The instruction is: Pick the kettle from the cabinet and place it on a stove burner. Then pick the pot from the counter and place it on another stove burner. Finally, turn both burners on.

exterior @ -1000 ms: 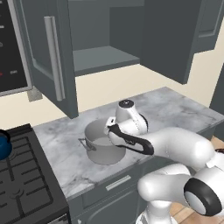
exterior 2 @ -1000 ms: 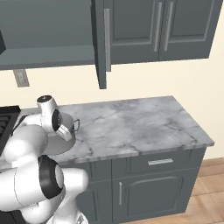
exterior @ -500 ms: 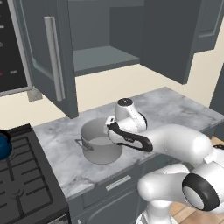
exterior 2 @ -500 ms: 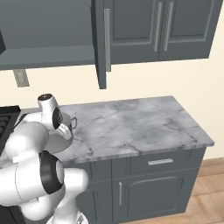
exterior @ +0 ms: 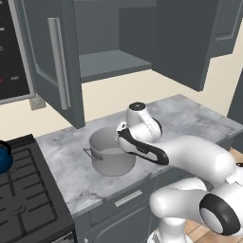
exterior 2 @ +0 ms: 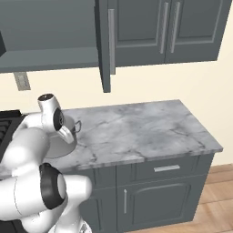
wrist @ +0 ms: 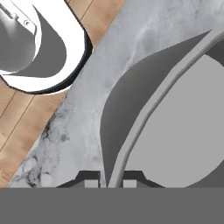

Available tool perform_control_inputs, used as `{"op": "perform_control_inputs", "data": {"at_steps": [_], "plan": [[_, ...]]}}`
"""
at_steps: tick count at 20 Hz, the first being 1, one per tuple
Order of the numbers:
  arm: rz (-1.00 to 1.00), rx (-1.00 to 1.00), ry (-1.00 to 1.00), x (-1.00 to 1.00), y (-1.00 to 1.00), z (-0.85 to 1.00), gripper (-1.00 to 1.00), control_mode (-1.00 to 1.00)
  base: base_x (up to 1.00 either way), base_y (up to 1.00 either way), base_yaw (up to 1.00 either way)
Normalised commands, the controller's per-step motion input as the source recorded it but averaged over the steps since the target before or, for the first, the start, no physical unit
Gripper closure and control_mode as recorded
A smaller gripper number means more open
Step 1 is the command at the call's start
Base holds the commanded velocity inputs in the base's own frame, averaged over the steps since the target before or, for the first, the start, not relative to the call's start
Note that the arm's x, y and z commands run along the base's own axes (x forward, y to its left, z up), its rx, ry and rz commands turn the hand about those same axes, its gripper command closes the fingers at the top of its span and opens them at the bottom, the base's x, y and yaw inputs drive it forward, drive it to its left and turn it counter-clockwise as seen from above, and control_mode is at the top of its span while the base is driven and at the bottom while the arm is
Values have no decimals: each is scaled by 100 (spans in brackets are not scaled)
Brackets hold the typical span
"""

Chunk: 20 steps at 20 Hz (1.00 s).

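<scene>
Gripping the pot (exterior: 110,155) by its rim is the step in hand: in the hand view the end effector (wrist: 110,180) is seen with its two fingertips (wrist: 89,180) brought together on either side of the thin rim wall, one outside and one inside, so the jaws are clamped on the pot. The pot stands on the counter (exterior: 190,114) toward its left end, close to the front edge and just beside the black cooktop (exterior: 23,190). The kettle (exterior: 4,159) is already set on a burner at the far left edge of the left base view.

A good lift is judged to need a straight rise first, since the pot is held at one point of its rim only and is likely to tilt or swing about the fingertips; a slow, level carry is called for. The free burners nearer the counter are judged the natural target, so that the kettle is not struck.

Open room is generous to the right, where the marble is bare to the far corner. Overhead, the open cabinet (exterior: 109,61) and its hanging door (exterior: 52,66) with the silver bar handle stand above the path toward the stove, so the lift is best kept low. The front edge of the counter is near, and little margin is left there.
</scene>
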Motion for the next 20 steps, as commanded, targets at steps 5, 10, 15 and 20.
{"op": "perform_control_inputs", "data": {"at_steps": [5,10,15,20], "plan": [[-13,0,0,-19,-14,33,100,-100,0,0,0],[-14,0,0,-32,-13,29,100,-100,0,0,0],[-15,0,0,-40,-14,29,100,-100,0,0,0],[-14,0,0,-41,-17,33,100,-100,0,0,0]]}}
